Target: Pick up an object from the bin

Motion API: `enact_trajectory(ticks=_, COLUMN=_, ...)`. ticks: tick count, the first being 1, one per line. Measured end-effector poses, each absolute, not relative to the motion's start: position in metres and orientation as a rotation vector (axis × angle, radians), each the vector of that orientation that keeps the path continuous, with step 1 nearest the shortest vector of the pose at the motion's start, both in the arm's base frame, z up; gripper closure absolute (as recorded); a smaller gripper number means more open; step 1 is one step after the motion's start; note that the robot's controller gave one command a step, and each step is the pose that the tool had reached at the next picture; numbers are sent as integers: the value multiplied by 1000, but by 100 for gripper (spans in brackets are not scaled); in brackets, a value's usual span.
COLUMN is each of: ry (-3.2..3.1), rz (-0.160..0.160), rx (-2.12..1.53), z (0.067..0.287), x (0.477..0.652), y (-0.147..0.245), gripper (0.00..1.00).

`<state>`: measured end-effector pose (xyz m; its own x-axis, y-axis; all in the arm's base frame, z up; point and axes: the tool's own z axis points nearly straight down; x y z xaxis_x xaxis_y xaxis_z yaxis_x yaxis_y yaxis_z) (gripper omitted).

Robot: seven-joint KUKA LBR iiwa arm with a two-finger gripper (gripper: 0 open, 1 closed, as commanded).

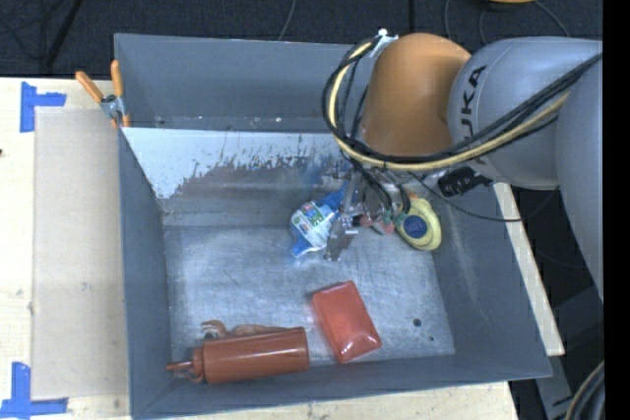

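My gripper (pixel 342 237) hangs below the arm's orange cover, over the middle of the bin towards its back. A crumpled blue, white and green packet (pixel 312 225) lies right against the gripper's left side, and I cannot tell whether it is gripped. A round yellow tape measure with a blue centre (pixel 421 228) lies just to the gripper's right.
A red rectangular block (pixel 345 320) lies in front of the gripper near the bin's front. A reddish-brown bottle (pixel 251 355) lies on its side at the front left. The arm and its cables cover the bin's back right.
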<state>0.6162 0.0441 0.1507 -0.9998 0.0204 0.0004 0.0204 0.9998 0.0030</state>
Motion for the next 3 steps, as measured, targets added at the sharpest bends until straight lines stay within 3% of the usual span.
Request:
enact_trajectory(ticks=1, ry=-3138, rz=0, rx=-44, z=123, x=621, y=17, gripper=0)
enact_trajectory(ticks=2, ry=-3138, rz=-2, rx=-194, z=81, x=623, y=27, gripper=0)
enact_trajectory(ticks=3, ry=-3141, rz=-4, rx=-216, z=83, x=624, y=28, gripper=100)
